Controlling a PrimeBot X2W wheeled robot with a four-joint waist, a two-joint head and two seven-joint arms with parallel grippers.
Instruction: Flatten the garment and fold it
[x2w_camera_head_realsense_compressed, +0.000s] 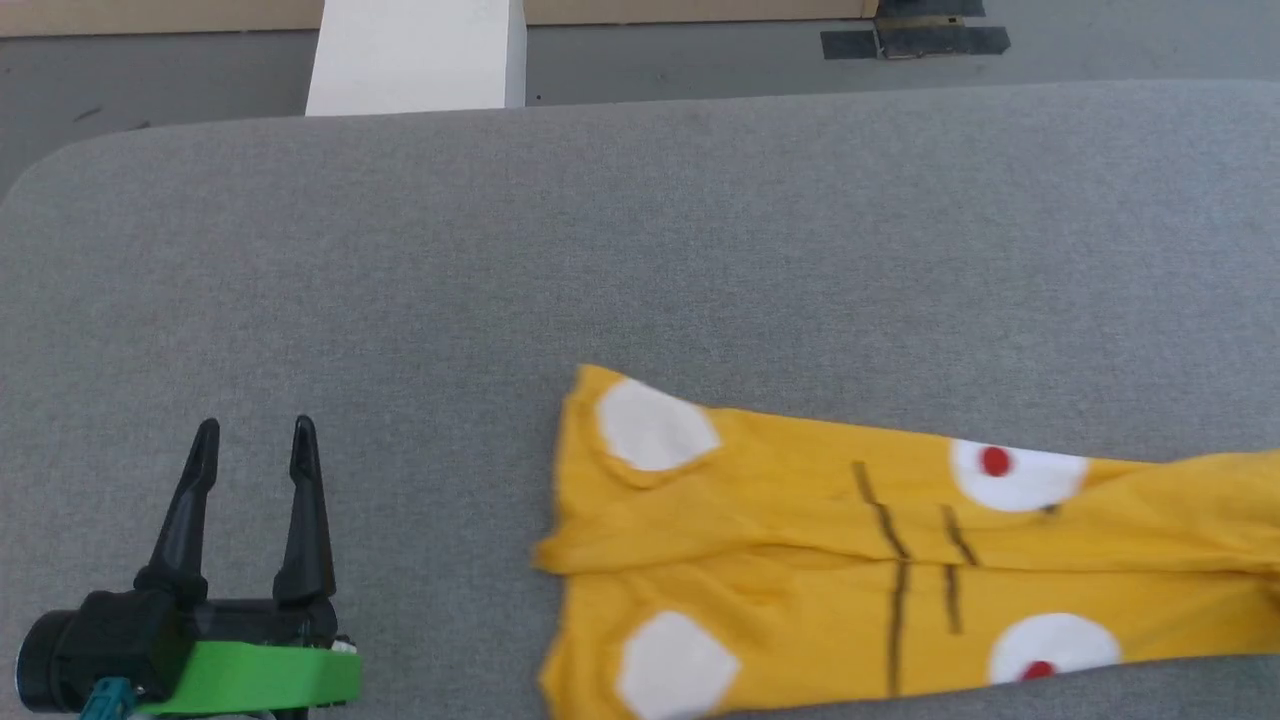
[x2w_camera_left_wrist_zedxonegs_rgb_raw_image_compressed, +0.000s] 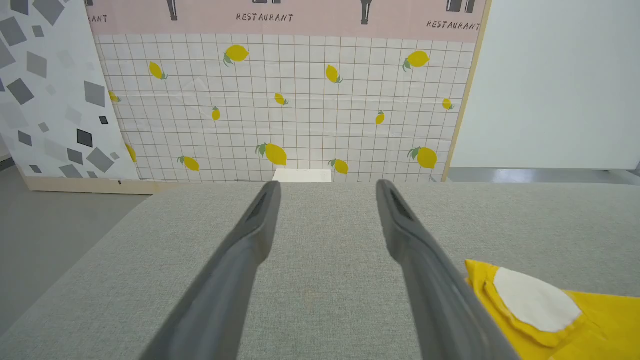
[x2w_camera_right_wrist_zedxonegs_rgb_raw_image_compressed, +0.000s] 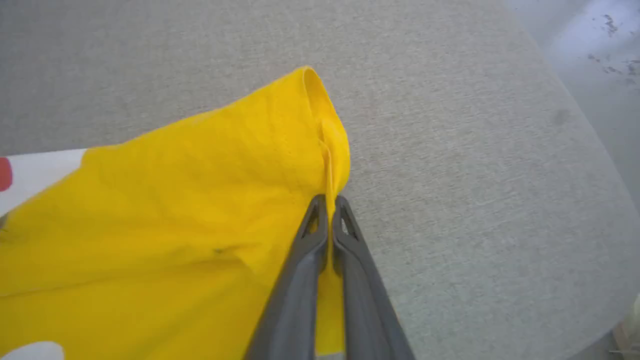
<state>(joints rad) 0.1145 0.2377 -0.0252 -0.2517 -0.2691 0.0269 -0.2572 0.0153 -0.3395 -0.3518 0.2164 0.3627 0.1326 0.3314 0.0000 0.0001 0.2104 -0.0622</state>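
You've got the grey table (x2w_camera_head_realsense_compressed: 640, 250) spread wide beneath both grippers. On it lies the shirt (x2w_camera_head_realsense_compressed: 850, 560), print up. It's a long yellow band off to the right of your left gripper (x2w_camera_head_realsense_compressed: 255, 423) and well apart from it, with a crease running along its middle. Its far end runs out past the right edge of the head view.

Look ahead of the left gripper, beyond the table's far edge, and there's a lemon-print wall (x2w_camera_left_wrist_zedxonegs_rgb_raw_image_compressed: 300, 100) with a white block (x2w_camera_left_wrist_zedxonegs_rgb_raw_image_compressed: 302, 175) at its foot. That left gripper sits over bare table, jaws spread wide and nothing between them. In its wrist view the shirt's near corner shows just right of the right-hand finger.

Now your right gripper (x2w_camera_right_wrist_zedxonegs_rgb_raw_image_compressed: 329, 198): it's clenched on the shirt, fingers pinched together with a yellow edge caught between them. The cloth peaks in a ridge just ahead of the tips and spreads away to the gripper's left. To its right it's bare table.

Small stuff now. There are four white patches (x2w_camera_head_realsense_compressed: 650, 425); the two nearest the left gripper are plain, and the two farther off carry red dots (x2w_camera_head_realsense_compressed: 995, 461). Black stripes (x2w_camera_head_realsense_compressed: 895, 560) run between the pairs.
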